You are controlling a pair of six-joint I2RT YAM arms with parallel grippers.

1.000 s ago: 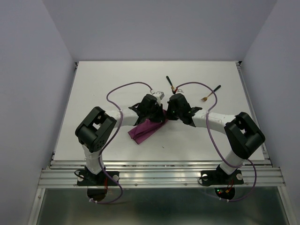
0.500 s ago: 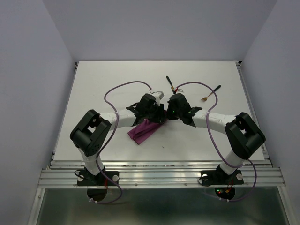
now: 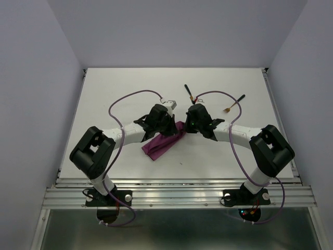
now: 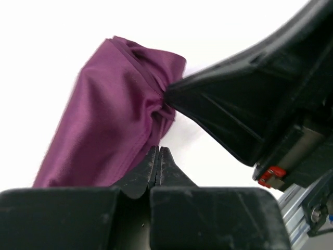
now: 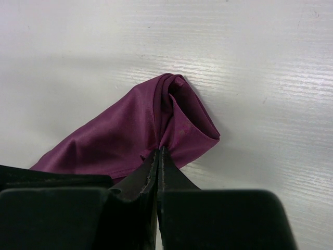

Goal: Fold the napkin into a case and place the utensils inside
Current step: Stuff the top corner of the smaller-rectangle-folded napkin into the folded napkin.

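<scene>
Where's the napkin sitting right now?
In the top view the napkin lies bunched near the centre of the table, with the left gripper and right gripper meeting at its far end.

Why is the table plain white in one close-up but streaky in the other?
Left wrist view: the table is blown out to blank white, while the napkin is sharp with a sheen and the right claw looms dark. Right wrist view: dimmer, with glare streaks across the table; that claw's fingers are featureless black. Top view: even light, soft shadows.
</scene>
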